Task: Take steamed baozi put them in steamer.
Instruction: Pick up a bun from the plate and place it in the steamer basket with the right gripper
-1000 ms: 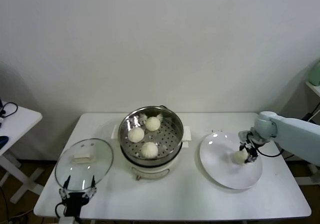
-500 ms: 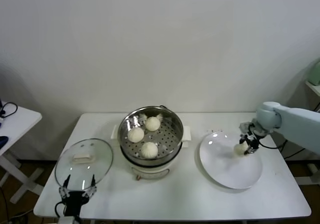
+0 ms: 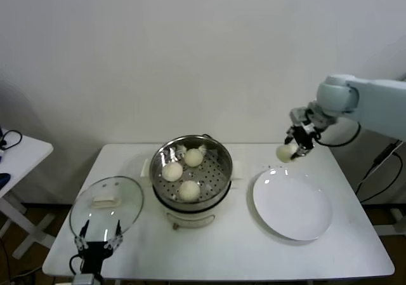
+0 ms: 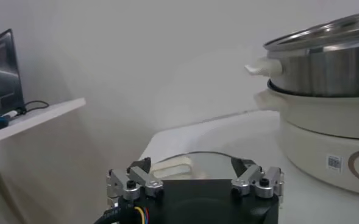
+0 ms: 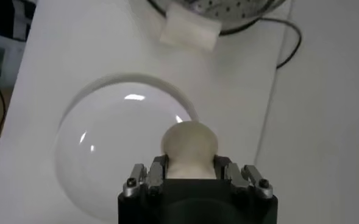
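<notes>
My right gripper (image 3: 295, 146) is shut on a cream-white baozi (image 3: 285, 152) and holds it in the air above the far left rim of the white plate (image 3: 293, 205). In the right wrist view the baozi (image 5: 189, 143) sits squeezed between the fingers (image 5: 158, 173). The steel steamer (image 3: 219, 155) stands at the table's middle on its cream base and holds three baozi (image 3: 189, 190) on the perforated tray. My left gripper (image 3: 98, 245) is parked open at the table's front left edge, beside the glass lid.
The round glass lid (image 3: 106, 207) with a cream handle lies left of the steamer; it also shows in the left wrist view (image 4: 191, 164). The plate (image 5: 112, 146) carries nothing. A small white side table (image 3: 19, 155) stands at the far left.
My right gripper has lifted the baozi off the plate and carried it up and left toward the steamer. The left arm has not moved.
</notes>
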{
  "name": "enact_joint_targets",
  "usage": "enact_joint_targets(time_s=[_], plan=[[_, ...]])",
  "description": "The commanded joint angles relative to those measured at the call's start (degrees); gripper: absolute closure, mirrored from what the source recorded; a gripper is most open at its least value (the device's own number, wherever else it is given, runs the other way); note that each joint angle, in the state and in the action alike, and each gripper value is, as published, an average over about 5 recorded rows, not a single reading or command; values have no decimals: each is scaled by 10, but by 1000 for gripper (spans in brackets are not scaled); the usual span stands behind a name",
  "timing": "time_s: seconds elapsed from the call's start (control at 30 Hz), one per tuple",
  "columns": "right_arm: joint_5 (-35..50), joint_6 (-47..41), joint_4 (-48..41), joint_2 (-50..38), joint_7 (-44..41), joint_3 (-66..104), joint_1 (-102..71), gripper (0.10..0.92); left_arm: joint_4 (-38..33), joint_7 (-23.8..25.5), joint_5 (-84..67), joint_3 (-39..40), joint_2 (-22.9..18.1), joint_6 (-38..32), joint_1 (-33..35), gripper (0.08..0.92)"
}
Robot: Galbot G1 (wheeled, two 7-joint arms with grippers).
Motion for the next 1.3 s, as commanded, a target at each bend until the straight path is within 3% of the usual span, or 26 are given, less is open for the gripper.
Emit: enact_joint_targets(time_s=[0.03, 0.57, 1.3], plan=[[80, -25, 39, 73, 5, 30, 87, 497, -1, 0, 0, 1, 0, 0, 0, 177], [73, -114, 32, 162, 92, 129, -95, 474, -2, 0, 0, -1, -1, -1, 1, 177], [-24, -142, -22, 184, 127, 165, -263, 448, 2, -1, 0, -4, -1, 0, -3, 177]])
